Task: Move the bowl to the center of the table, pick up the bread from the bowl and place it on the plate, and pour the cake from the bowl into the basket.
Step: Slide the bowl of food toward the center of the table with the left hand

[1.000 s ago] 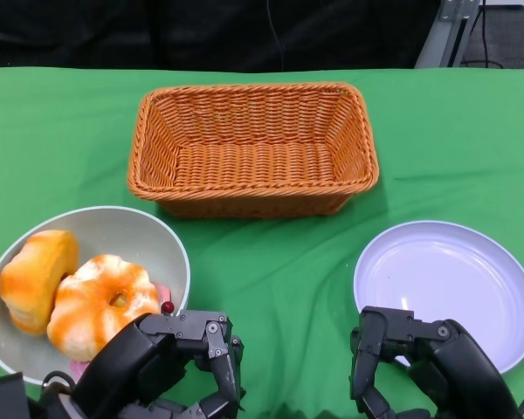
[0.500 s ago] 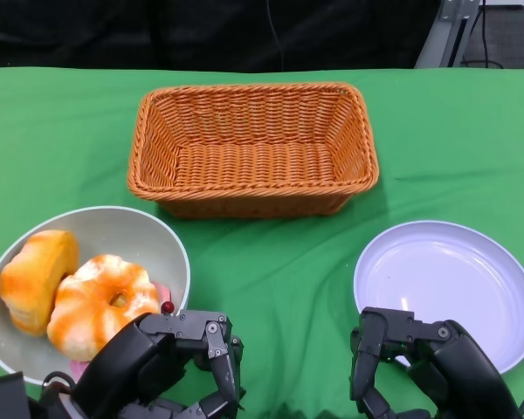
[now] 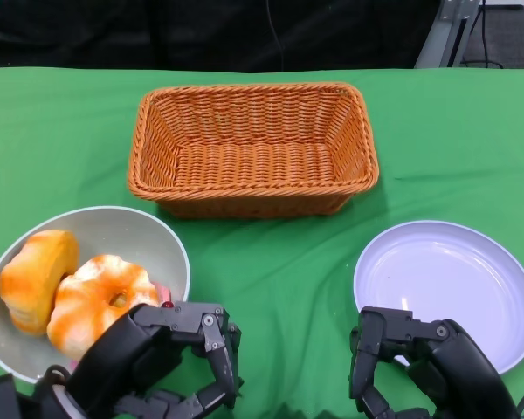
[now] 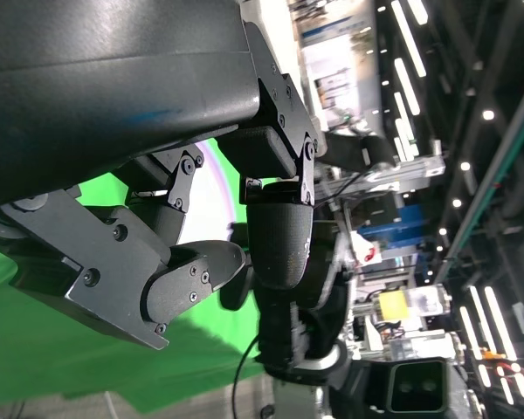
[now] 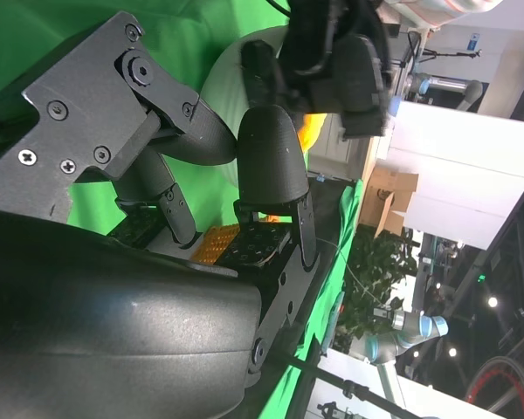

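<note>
Held nothing in the left hand (image 3: 157, 358), with fingers curled in and down, tips drawn toward the palm, low over the green table (image 3: 271, 262). Showed the same curl from the left wrist view (image 4: 275, 244), with nothing between the fingers. Carried nothing in the right hand (image 3: 419, 362) either, fingers likewise bent inward and tips close together, confirmed from the right wrist view (image 5: 271, 166).

Found the white bowl (image 3: 131, 231) just beyond and to the outer side of the left hand, with its near rim hidden behind the knuckles; could not tell whether touching. Saw in that bowl an orange loaf (image 3: 35, 275) on the side far from the hand and an orange ring (image 3: 100, 301) next to it, pressed against the loaf and partly covered by the left hand's fingers. Spotted a pink scrap with a red berry (image 3: 167, 305) tucked under the ring, right at the knuckles. Could not tell which of these counted as bread and which as cake.

Located the white plate (image 3: 458, 279) just beyond the right hand, with the near edge overlapped by that hand's fingers in the head view; could not judge contact. Placed the wicker basket (image 3: 244, 205) well ahead of both hands, between them, upright and apart from bowl and plate.
</note>
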{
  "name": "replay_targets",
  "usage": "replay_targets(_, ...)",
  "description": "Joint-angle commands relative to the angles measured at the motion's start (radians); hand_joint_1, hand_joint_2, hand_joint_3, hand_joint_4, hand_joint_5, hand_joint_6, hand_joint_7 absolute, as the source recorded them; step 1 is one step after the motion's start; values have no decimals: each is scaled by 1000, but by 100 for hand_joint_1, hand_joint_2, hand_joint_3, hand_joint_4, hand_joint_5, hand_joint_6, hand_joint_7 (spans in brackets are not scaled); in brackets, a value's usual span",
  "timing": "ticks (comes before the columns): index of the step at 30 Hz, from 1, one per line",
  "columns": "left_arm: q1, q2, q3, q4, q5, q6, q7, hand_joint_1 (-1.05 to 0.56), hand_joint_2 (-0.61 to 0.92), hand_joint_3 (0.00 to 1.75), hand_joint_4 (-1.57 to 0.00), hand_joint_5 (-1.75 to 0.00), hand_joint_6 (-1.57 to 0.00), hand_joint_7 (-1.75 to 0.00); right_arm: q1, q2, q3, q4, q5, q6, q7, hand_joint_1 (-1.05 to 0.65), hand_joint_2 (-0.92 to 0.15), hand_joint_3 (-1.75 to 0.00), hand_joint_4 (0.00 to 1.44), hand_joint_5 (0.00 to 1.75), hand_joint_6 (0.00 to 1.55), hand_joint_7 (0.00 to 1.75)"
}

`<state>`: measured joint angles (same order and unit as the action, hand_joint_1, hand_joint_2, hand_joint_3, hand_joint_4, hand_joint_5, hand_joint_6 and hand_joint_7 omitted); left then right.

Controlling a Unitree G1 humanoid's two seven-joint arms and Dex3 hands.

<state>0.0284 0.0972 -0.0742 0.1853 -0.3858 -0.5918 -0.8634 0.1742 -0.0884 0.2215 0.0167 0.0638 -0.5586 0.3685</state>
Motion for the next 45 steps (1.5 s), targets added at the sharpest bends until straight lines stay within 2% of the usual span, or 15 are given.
replay_targets(1, -13, 19, 33, -75, 0, -30, 38, -9, 66, 84, -79, -149, -81, -113, -11, -1, -4, 9, 4, -7, -4, -9, -36, -138, 85, 175, 78, 149)
replay_targets(6, -43, 31, 92, -107, 10, -77, 96, -11, 69, 72, -84, -136, -87, -97, -19, -1, -5, 22, 10, -6, 1, -9, -36, -138, 85, 175, 77, 149)
replay_targets(7, -51, 36, 105, -108, 12, -86, 107, -13, 70, 66, -84, -134, -89, -91, -20, -1, -5, 23, 9, -7, 0, -9, -36, -137, 85, 175, 77, 149)
replay_targets(9, -66, 29, 140, -106, 24, -122, 150, -22, 80, 42, -84, -125, -95, -73, -21, -1, -5, 27, 7, -8, 0, -9, -37, -136, 85, 175, 76, 149)
replay_targets(10, -75, 21, 157, -98, 28, -146, 170, -28, 87, 27, -86, -116, -100, -57, -22, -2, -5, 28, 6, -9, 0, -8, -37, -136, 85, 175, 76, 149)
replay_targets(11, -87, 18, 173, -82, 25, -169, 184, -31, 89, 21, -86, -110, -102, -48, -22, -3, -5, 29, 3, -8, -1, -8, -38, -135, 85, 175, 76, 149)
replay_targets(13, -123, 22, 210, -33, 26, -217, 209, -35, 92, 18, -86, -89, -103, -22, -22, -4, -6, 30, -4, -6, -5, -8, -38, -135, 85, 175, 76, 149)
replay_targets(14, -144, 26, 232, -3, 31, -241, 227, -36, 92, 18, -86, -81, -102, -15, -22, -3, -7, 31, -5, -5, -6, -8, -38, -134, 84, 175, 76, 149)
replay_targets(17, -206, 47, 296, 99, 35, -291, 274, -32, 92, 16, -88, -37, -93, -2, -27, -2, -8, 43, -5, -18, -6, -9, -38, -133, 85, 175, 76, 149)
replay_targets(20, -256, 75, 354, 185, 36, -293, 326, -37, 92, 17, -78, -15, -78, 0, -33, -2, -8, 57, -8, -30, -5, -10, -40, -132, 85, 175, 76, 149)
replay_targets(27, -341, 126, 439, 334, 74, -331, 440, -39, 92, 19, -57, 0, -60, 0, -39, 3, -9, 74, 3, -32, -4, -9, -41, -131, 85, 175, 76, 150)
replay_targets(33, -428, 194, 491, 573, 199, -411, 589, -49, 92, 24, -54, 0, -56, 0, -39, 7, -8, 73, 11, -21, -2, -7, -40, -132, 85, 175, 76, 150)
replay_targets(39, -473, 262, 453, 790, 352, -410, 752, -54, 92, 43, -53, 0, -53, 0, -41, 8, -9, 81, 6, -33, -2, -9, -40, -132, 85, 175, 75, 151)
replay_targets(41, -482, 280, 433, 857, 403, -414, 812, -56, 92, 54, -52, -1, -50, -1, -44, 11, -9, 88, 2, -42, -5, -9, -40, -132, 85, 175, 75, 151)
replay_targets(45, -500, 295, 397, 960, 469, -408, 926, -56, 92, 61, -54, -1, -51, -1, -42, 12, -9, 84, -3, -36, -10, -10, -40, -133, 85, 175, 75, 151)
